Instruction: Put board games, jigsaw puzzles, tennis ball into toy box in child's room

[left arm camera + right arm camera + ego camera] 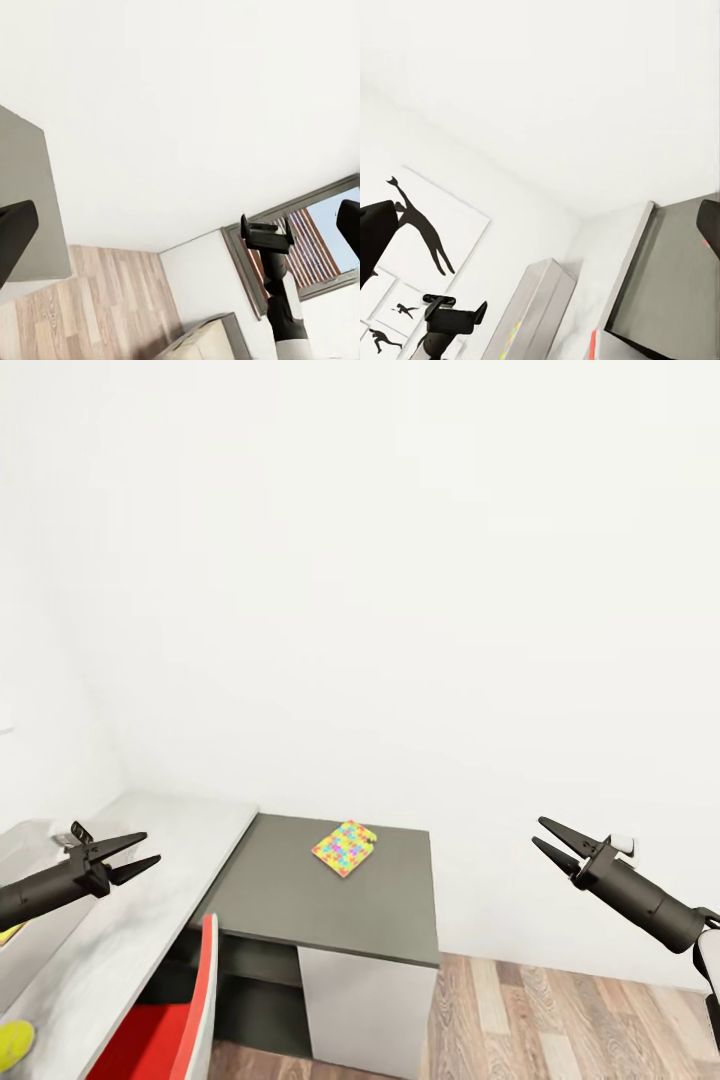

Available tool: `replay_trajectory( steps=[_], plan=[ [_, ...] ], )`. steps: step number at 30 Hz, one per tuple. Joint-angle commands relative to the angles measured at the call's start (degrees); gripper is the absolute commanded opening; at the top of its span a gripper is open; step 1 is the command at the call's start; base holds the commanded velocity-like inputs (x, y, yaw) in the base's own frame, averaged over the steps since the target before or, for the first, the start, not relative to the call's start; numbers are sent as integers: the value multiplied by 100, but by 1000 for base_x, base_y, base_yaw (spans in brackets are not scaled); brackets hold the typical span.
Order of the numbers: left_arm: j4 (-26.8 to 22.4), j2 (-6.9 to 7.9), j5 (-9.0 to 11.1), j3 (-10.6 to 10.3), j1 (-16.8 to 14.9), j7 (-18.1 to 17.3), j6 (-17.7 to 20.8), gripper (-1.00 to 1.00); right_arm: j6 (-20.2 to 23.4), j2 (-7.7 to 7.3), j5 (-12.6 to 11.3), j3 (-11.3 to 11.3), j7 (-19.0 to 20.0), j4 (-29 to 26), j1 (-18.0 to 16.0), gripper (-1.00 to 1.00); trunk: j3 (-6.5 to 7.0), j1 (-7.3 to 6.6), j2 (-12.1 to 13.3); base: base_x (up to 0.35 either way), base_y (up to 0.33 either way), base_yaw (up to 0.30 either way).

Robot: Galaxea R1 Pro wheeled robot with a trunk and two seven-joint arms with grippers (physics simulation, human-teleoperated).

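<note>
1. White-walled child's room with wood-plank floor; long pale table running into a dark grey cabinet top with a white door below.
2. On that dark top, near its far edge: one jigsaw puzzle, lying flat at a skew, a corner looking slightly raised.
3. Likely light, thin and stiff, with little edge to pinch; probably best slid toward the cabinet edge, or taken across a corner with fingers above and below. Glossy print may slip.
4. At the lower corner of the head view, on the pale top: a yellow-green tennis ball, cut off by the frame. Light, springy, apt to roll.
5. Toy box only partly in frame at the far side of the table; contents hard to make out, save a yellow sliver under the left arm.
6. Left gripper released, jaws apart, holding nothing, above the pale top. Right gripper likewise spread and empty, out over the floor, well apart from the puzzle.
7. Red chair tucked at the desk, masking part of the table's front.
8. Bed, board games and second puzzle not made out here.
</note>
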Motion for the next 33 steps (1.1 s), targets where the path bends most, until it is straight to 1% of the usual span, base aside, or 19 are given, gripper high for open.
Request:
replay_trajectory(
  steps=[1, 20, 28, 33],
  plan=[
    [-1, 3, 17, 0, -4, -5, 43, 100, 26, 1, 20, -6, 27, 2, -8, 100, -6, 4, -13, 0, 0, -211],
    [16, -18, 1, 16, -1, 29, -1, 100, 25, -3, 13, -15, 23, 99, -8, 100, 133, 4, -13, 0, 0, -210],
    [16, -49, 0, 18, -1, 47, -32, 100, 24, -7, 13, -15, 20, 120, -8, 100, 191, 4, -13, 0, -188, -209],
    [16, -61, -1, 18, -1, 53, -46, 100, 17, -3, 16, -15, 17, 132, -8, 100, 204, 4, -13, 0, -55, -74]
  ],
)
